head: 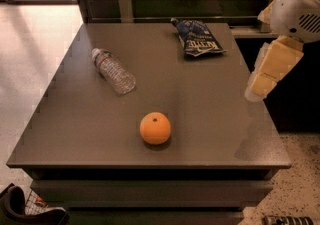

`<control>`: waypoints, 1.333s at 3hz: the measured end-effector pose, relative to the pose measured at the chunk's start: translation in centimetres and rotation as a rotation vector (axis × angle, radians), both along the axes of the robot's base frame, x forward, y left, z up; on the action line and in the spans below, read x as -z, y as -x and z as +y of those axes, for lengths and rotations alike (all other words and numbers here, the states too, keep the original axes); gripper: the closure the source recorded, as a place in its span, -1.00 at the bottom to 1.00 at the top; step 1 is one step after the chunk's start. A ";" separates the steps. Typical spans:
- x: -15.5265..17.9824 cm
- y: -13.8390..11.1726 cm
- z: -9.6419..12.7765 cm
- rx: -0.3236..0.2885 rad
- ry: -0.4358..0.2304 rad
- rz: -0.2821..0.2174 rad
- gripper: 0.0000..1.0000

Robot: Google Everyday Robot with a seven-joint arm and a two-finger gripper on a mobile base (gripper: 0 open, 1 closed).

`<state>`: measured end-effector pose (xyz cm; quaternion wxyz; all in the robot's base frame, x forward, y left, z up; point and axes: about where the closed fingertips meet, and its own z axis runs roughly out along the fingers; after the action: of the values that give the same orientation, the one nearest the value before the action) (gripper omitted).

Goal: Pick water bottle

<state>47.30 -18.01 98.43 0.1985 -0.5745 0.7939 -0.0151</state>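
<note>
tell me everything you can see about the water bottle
The water bottle is small, made of clear ribbed plastic, with a white cap and a red-and-blue label band near its shoulder. It lies on its side on the left rear part of the grey table, cap toward the far left corner and base toward the middle. Only the table touches it. The gripper hangs by the table's right edge, well apart from it.

Plastic end effector (262, 83) beside matt table (210, 119)
</note>
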 end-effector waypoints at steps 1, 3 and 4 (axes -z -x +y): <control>0.2 -2.8 2.2 0.038 -0.061 0.004 -1.00; 2.2 -7.8 8.4 0.195 -0.228 0.071 -1.00; 2.2 -7.8 8.4 0.195 -0.228 0.071 -1.00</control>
<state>55.07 -9.63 96.19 0.2320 -0.4687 0.8489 0.0762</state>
